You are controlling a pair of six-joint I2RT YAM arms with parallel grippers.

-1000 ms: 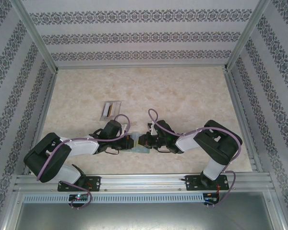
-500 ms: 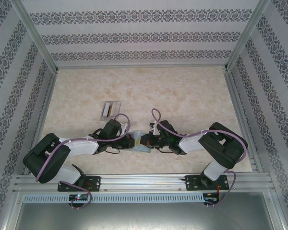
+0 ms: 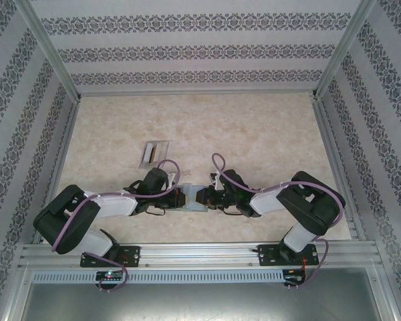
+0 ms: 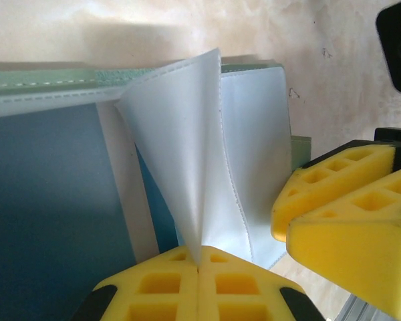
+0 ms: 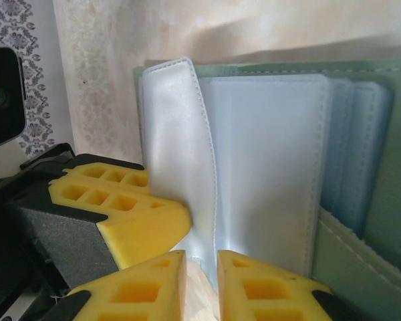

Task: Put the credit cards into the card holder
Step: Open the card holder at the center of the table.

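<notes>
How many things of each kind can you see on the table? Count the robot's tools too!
tools: 2 (left tool, right tool)
green card holder: 1
blue card: 1
clear slotted stand: 1
Total: 5

The tabletop (image 3: 267, 127) is light tan with a cloudy stone pattern. A small clear stand (image 3: 155, 153) with slots sits on it, toward the back left. Walls (image 3: 200, 50) with grey flower stripes stand on three sides. Shiny metal bars (image 3: 200, 253) run along the near edge
</notes>
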